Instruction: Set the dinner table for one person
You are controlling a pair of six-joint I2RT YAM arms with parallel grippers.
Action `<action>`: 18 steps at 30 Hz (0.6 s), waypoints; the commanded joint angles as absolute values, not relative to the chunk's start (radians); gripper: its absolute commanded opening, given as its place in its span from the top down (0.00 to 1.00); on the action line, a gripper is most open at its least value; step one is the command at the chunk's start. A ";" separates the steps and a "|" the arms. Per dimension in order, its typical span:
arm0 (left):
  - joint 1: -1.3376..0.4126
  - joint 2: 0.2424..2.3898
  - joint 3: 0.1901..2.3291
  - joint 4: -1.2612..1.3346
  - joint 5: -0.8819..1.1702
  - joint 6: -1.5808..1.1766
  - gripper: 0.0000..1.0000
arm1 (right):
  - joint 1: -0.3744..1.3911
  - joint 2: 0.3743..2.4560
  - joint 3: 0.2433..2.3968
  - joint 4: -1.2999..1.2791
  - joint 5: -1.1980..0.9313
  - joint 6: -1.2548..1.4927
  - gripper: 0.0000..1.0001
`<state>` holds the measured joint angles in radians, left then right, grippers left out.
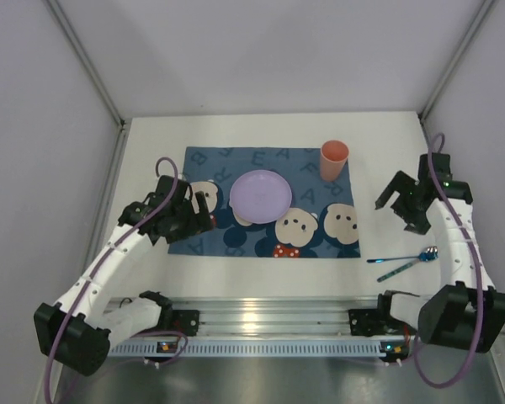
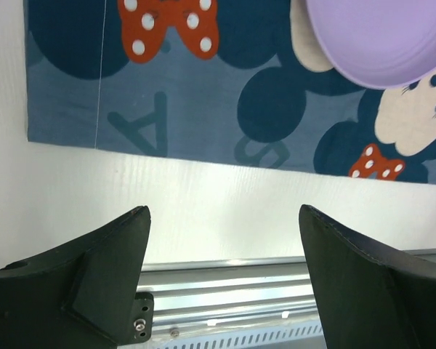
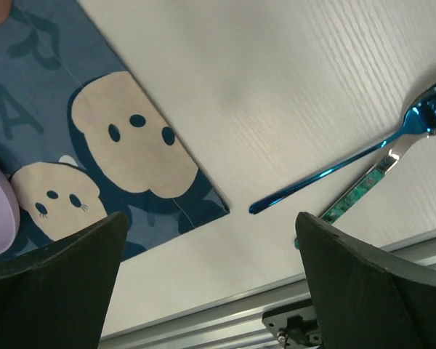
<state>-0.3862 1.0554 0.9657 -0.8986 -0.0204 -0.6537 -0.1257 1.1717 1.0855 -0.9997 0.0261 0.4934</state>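
Observation:
The white dinner table [image 1: 379,151] carries a blue cartoon placemat [image 1: 261,160]. A lilac plate [image 1: 259,195] sits in the placemat's middle and a salmon cup [image 1: 333,160] stands at its far right corner. A shiny blue fork [image 1: 404,257] and a green-handled utensil [image 1: 400,269] lie on the bare table right of the placemat; both show in the right wrist view, the fork [image 3: 341,171] and the utensil [image 3: 360,189]. My left gripper [image 1: 204,210] is open and empty over the placemat's left edge. My right gripper [image 1: 396,206] is open and empty, above the table beyond the fork.
A metal rail [image 1: 261,311] runs along the table's near edge between the arm bases. Grey walls close in the table at the back and on both sides. The left wrist view shows the plate [image 2: 381,36] and the placemat's near edge [image 2: 203,109].

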 commanded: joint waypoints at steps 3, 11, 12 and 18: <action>-0.388 1.014 0.922 -0.894 0.075 -0.638 0.11 | -0.302 1.190 0.959 -1.009 -0.184 0.534 0.00; -0.387 0.916 0.914 -0.943 0.149 -0.568 0.10 | -0.339 1.223 0.888 -1.017 -0.094 0.600 0.00; -0.388 0.905 0.913 -0.946 0.153 -0.563 0.09 | -0.342 1.229 0.888 -1.014 -0.075 0.621 0.00; -0.388 0.865 0.891 -0.960 0.184 -0.549 0.09 | -0.342 1.273 0.864 -0.994 -0.002 0.690 0.02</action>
<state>-0.3862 0.8917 0.9089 -0.9398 0.1493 -0.5728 -0.3305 1.2549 0.8753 -1.0176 -0.0620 0.6281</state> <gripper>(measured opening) 0.908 0.985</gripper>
